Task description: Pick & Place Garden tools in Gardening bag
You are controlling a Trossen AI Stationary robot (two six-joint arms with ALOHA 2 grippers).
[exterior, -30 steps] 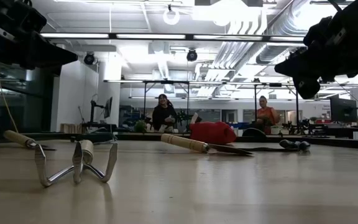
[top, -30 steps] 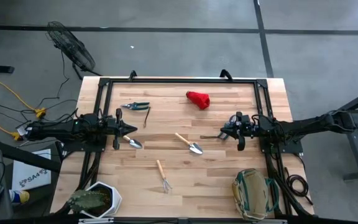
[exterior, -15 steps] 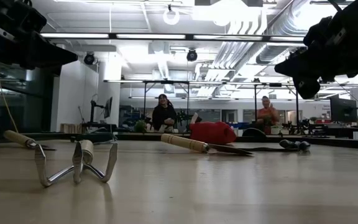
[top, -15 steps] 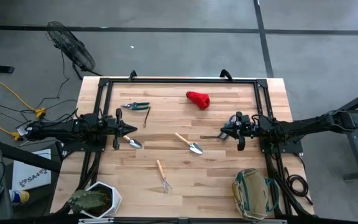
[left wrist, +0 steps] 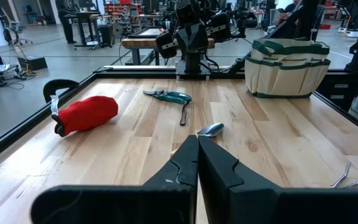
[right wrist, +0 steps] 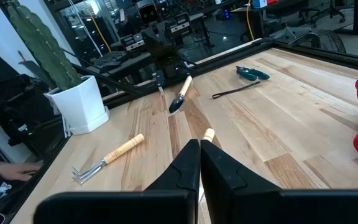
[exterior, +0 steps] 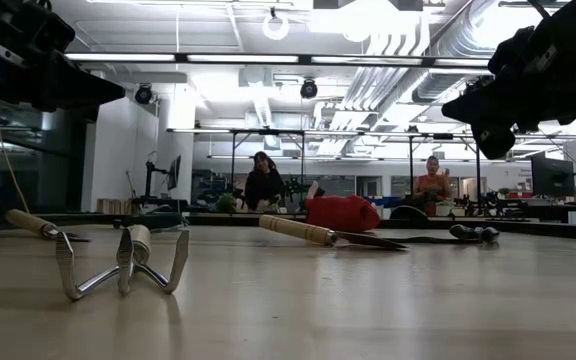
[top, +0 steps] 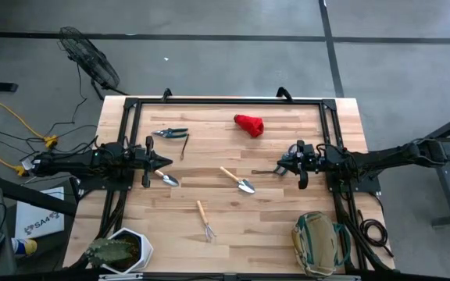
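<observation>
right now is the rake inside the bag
No, the rake lies on the bare table, well apart from the bag at the corner.

Two dark, jointed arms, black throughout. Fingers (left wrist: 179, 171) angular, tapering to narrow tips. Possibly thin cables along them.

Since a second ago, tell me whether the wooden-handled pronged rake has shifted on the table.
No. In the high view the wooden-handled pronged rake lies where it did, between the white hexagonal plant pot and the khaki gardening bag.

overhead downward, table-level sideways, wrist views facing across table (top: 287, 203)
</observation>
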